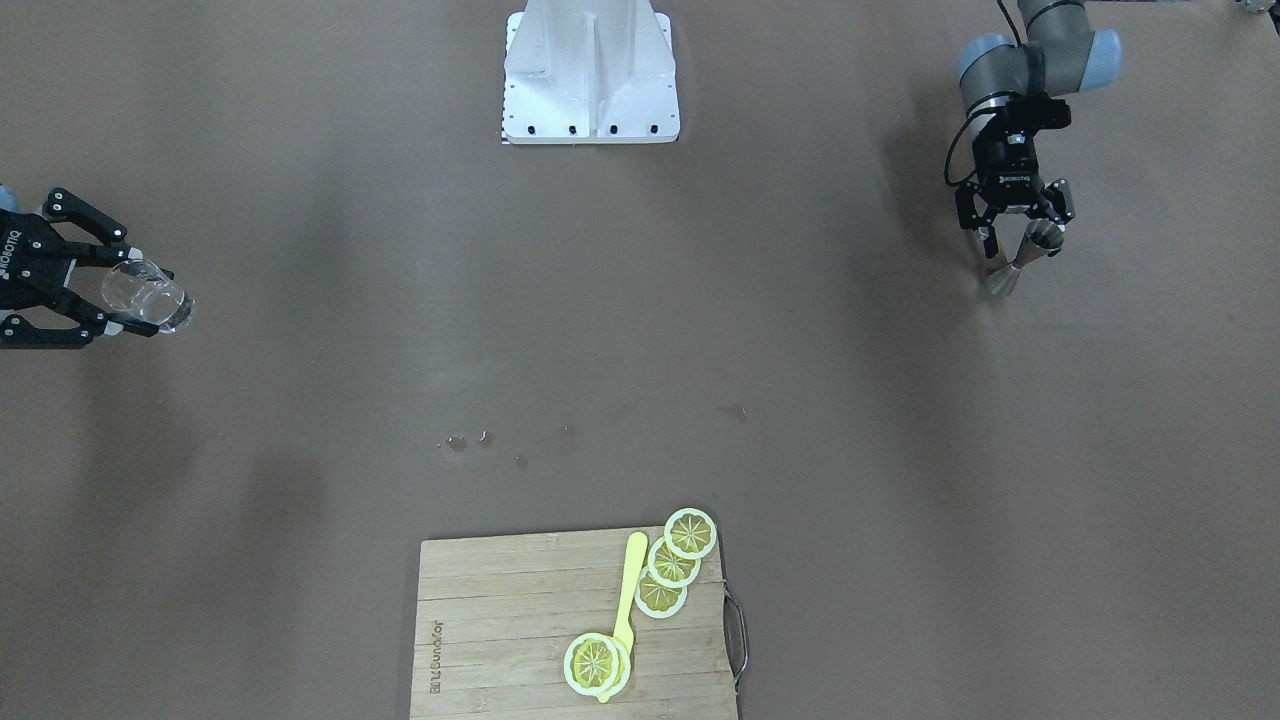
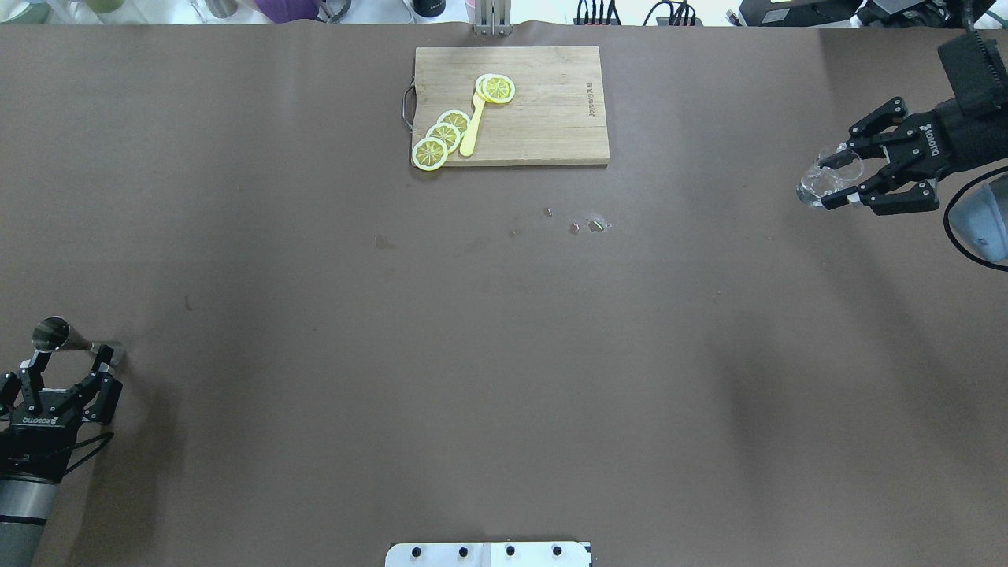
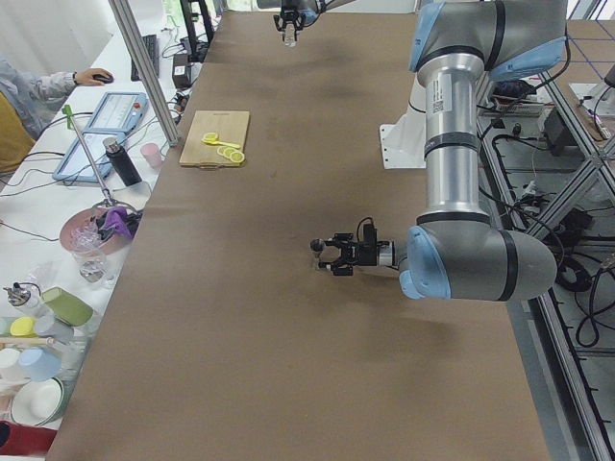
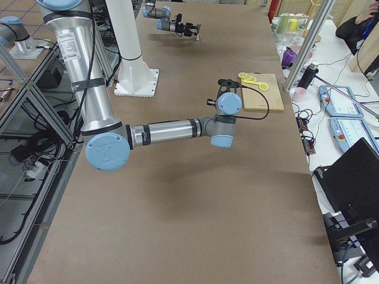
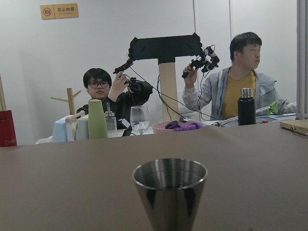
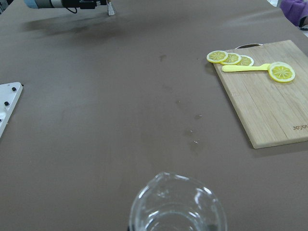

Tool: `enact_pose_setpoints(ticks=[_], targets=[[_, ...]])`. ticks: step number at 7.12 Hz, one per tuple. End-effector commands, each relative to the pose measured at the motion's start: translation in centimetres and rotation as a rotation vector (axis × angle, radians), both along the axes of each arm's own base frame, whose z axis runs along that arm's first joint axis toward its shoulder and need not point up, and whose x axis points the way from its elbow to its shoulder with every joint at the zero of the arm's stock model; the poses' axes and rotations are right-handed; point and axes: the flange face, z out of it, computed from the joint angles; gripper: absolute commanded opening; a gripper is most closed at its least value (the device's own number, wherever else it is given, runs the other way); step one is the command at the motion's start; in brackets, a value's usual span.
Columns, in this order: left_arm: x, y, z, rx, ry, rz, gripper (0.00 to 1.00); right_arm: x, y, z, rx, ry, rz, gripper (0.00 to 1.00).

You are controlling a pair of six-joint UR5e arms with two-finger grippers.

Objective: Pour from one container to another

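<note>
Front-facing: right gripper (image 1: 158, 300) at view's left edge, jaws closed on a clear glass (image 1: 145, 292), held above the brown counter (image 1: 640, 330). Tilt of glass hard to call. Left gripper (image 1: 1020, 245) at upper right, low over the counter, jaws open, steel cup (image 1: 1018, 262) standing between the fingers. Cutting board (image 1: 500, 620) at bottom centre with four lemon slices (image 1: 690, 533) and a yellow spoon (image 1: 632, 575): one slice at the spoon's bowl end, three overlapping beside the handle. A few wet spots (image 1: 457, 443) between board and white base plate (image 1: 590, 70).

Overhead: grippers well apart, at opposite ends of the counter. Cup near left, glass far right, board far centre. Left jaws spread wider than the cup's rim, no clear contact.

Left side: near arm level and low, cup upright on the counter at the fingertips. Far arm raised, glass clear of the counter. Cluttered side bench (image 3: 58, 250) alongside.

Right side: near wrist blocking the glass, jaws unreadable here. Far gripper at the cup.

Left wrist: cup dead centre, upright, contents not visible. Two people (image 5: 103, 96) seated behind the counter, holding devices.

Right wrist: glass rim with pouring lip at bottom edge. Board and slices upper right. Cup and left gripper top left.
</note>
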Motion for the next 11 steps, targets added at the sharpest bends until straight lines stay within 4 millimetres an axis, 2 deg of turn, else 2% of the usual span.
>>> enact_pose_setpoints(ticks=[1,3,6,8,9,11], targets=[[0.6,-1.1,0.6,-0.028,-0.008,-0.031,0.74,0.1,0.0,0.1,-0.001,0.0,-0.002,0.0],[1.0,-1.3,0.4,-0.032,0.038,-0.041,0.51,0.1,0.1,0.1,-0.003,0.0,-0.007,0.0],[1.0,-1.3,0.4,-0.032,0.038,-0.041,0.0,0.1,0.1,0.1,-0.003,0.0,-0.007,0.0],[1.3,-1.4,-1.5,-0.03,0.067,-0.042,0.0,0.0,0.0,0.2,-0.006,0.001,-0.007,0.0],[2.1,-1.5,-4.1,-0.027,0.096,-0.044,0.0,-0.2,0.0,0.4,-0.01,0.003,-0.01,0.0],[5.6,-1.6,-10.5,-0.017,-0.02,-0.019,0.0,-2.4,-0.6,1.2,-0.035,0.021,-0.034,0.0]])
